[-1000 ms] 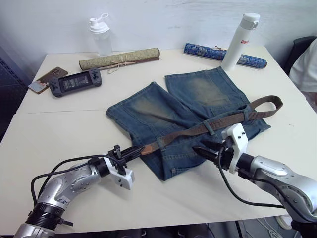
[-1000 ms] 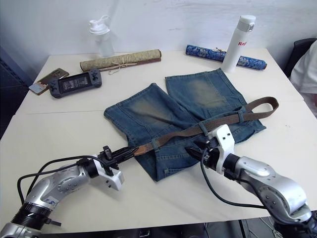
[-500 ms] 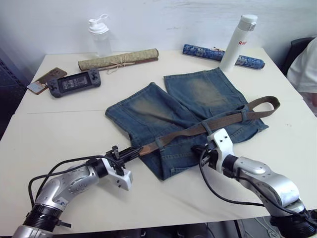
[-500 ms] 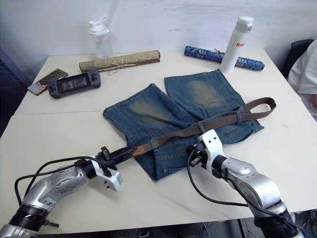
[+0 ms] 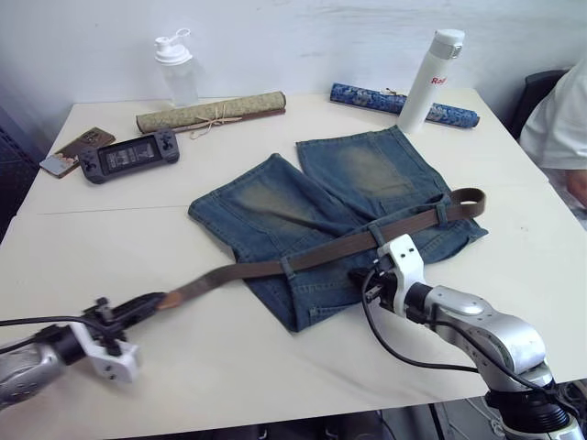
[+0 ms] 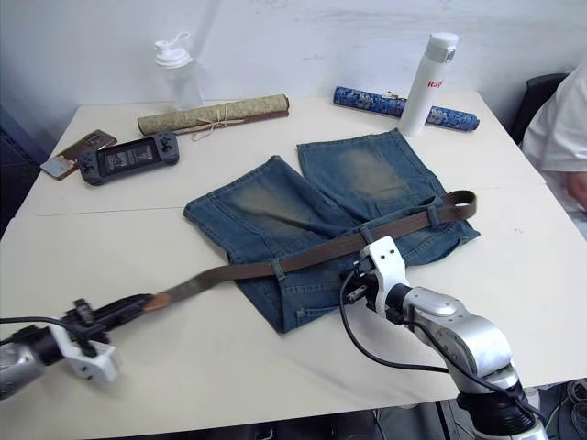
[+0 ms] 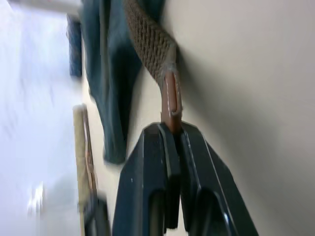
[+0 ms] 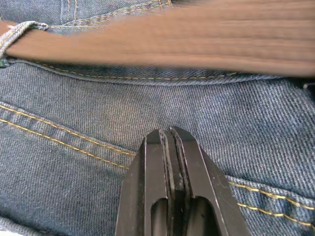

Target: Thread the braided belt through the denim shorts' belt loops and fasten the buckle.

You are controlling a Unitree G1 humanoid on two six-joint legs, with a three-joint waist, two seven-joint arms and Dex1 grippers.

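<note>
My left gripper (image 7: pixel 170 132) is pinching the braided belt (image 5: pixel 303 259) by its leather tip (soft, limp strap); right gripper (image 8: pixel 171 135) is closed, pressing the denim shorts (image 5: pixel 275 206).

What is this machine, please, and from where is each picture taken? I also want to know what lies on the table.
It is a humanoid robot with two arms, each ending in a two-fingered tool. Two pictures come from cameras in its head; two come from cameras on its wrists. On the table lie denim shorts with a braided belt through the belt loops. The left tool is shut on the belt's leather tip. The right tool, shut and empty, points at the denim. Further back lie two bottles, two rolled mats, a game console and a phone.
</note>
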